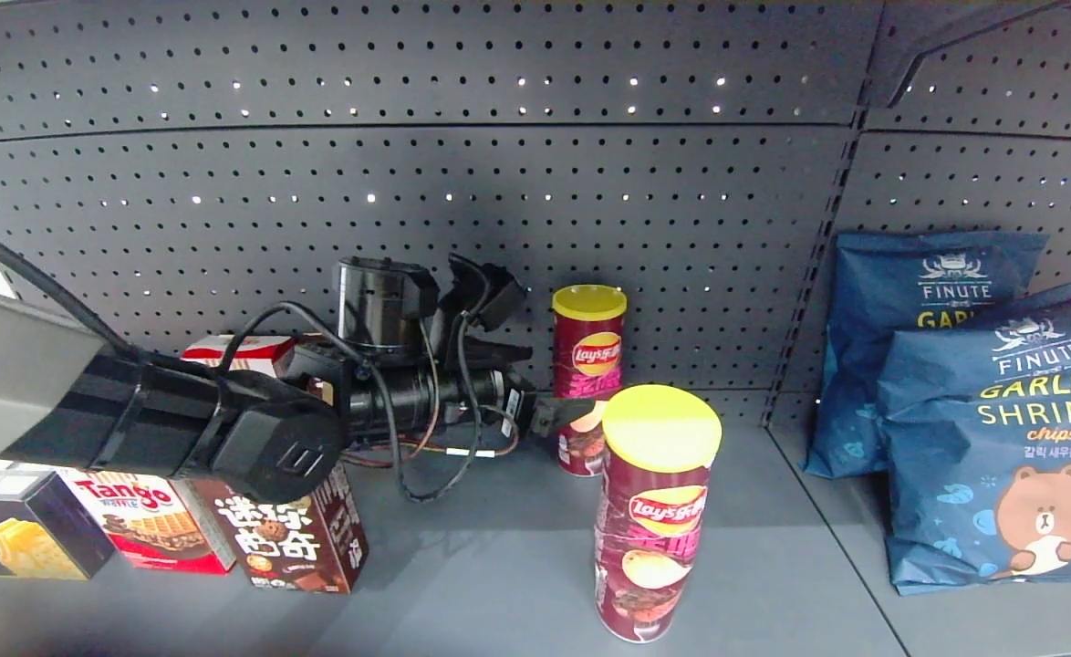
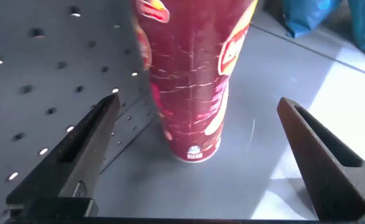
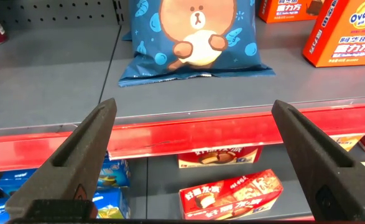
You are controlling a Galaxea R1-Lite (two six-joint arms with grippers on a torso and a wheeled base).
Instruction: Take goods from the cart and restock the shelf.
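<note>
The maroon cylindrical crisp canister with a yellow plastic lid (image 1: 588,351) stands upright just right of the middle of the head view, at the back of the grey metal shelf (image 1: 499,584) and close to the perforated dark back panel (image 1: 590,182). Its long axis is vertical. The left gripper (image 1: 565,412) comes in from the left of the frame at the level of the canister's lower half. In the left wrist view its fingers are spread wide, one on each side of the canister (image 2: 191,74), with a clear gap on both sides. That arm is plainly the nearer one. Any closing or backing away would, I'd judge, run along the line from the frame's left. A second maroon canister with a yellow lid (image 1: 656,511) stands upright at lower centre-right, near the shelf's front. Both carry a round red-and-yellow logo. The right gripper (image 3: 194,104) is also spread wide with nothing in it, facing a blue snack bag with a cartoon bear (image 3: 194,37). Blue bags (image 1: 982,456) fill the right of the head view, and printed biscuit boxes (image 1: 298,538) line the lower left.
</note>
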